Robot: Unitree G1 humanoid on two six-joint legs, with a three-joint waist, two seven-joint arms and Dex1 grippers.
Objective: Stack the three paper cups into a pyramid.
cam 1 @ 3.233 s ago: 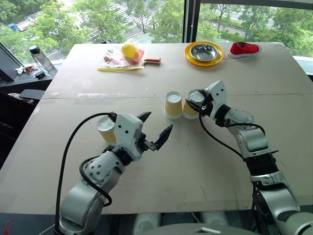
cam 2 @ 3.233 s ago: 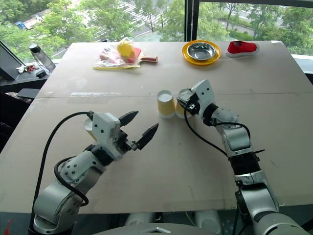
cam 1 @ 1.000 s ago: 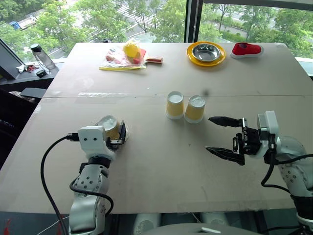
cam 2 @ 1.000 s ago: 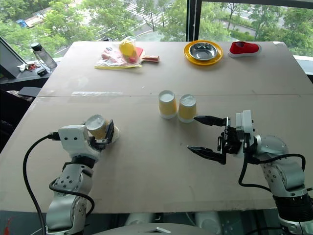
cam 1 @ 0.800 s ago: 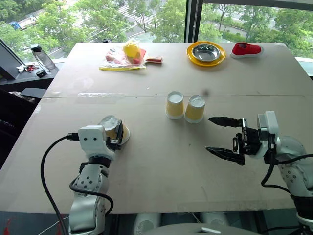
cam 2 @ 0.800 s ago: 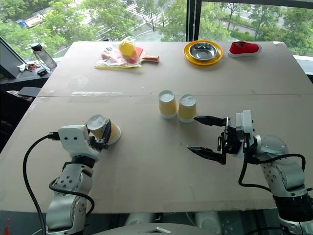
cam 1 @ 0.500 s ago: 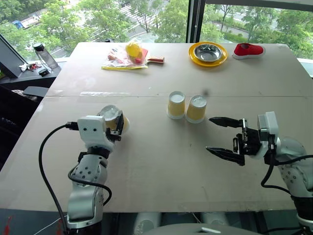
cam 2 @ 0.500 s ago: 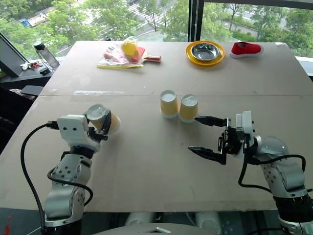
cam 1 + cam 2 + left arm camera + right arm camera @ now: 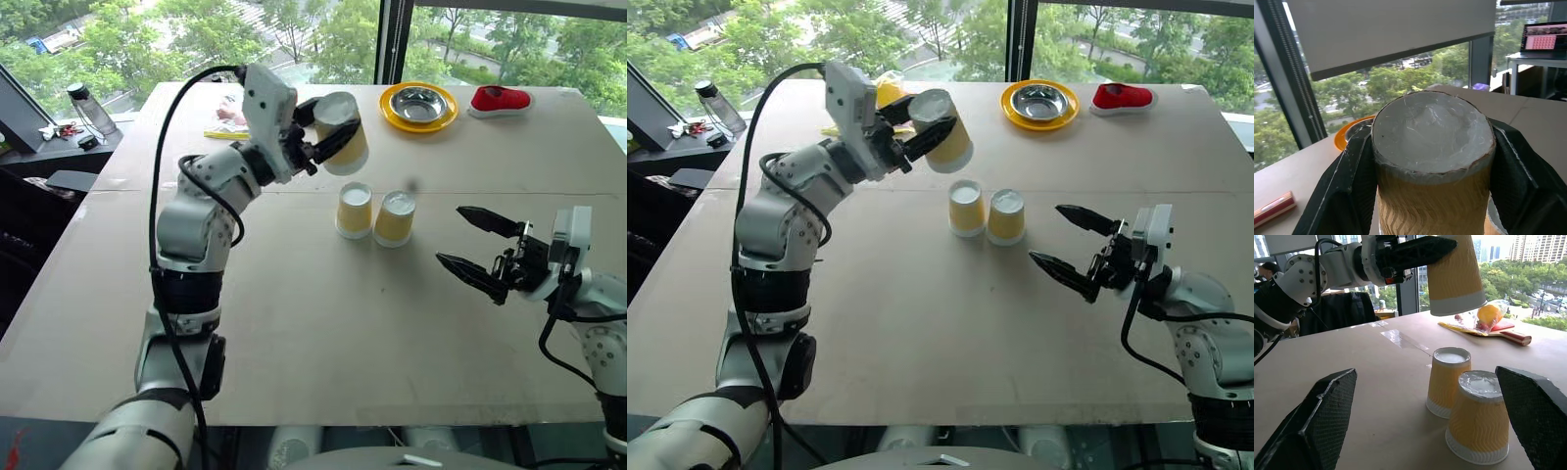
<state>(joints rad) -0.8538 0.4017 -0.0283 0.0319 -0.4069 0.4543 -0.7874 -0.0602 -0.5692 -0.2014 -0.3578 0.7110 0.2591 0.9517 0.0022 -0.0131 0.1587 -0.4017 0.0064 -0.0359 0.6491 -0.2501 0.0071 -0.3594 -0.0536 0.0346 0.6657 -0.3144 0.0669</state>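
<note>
While the third cup hangs in the air, clenched between the black fingers of the left hand, the head views show it upside down and tilted, above and a little behind the two base cups. Those two stand inverted and touching near the middle of the tabletop. The right hand waits beside the base cups, fingers spread wide, grasping nothing.

From the left wrist, the held cup's white base faces the camera, gripped on both ribbed sides.

From the right wrist, the held cup's rim hovers over the rear base cup, not over the seam between it and the nearer base cup.

Likely trouble: lowered tilted or off-centre, the rim could catch one cup and push the pair apart or topple them. Let go while leaning, the light cup may roll off. The spread right fingers sit near the base cups and could nudge them.
</note>
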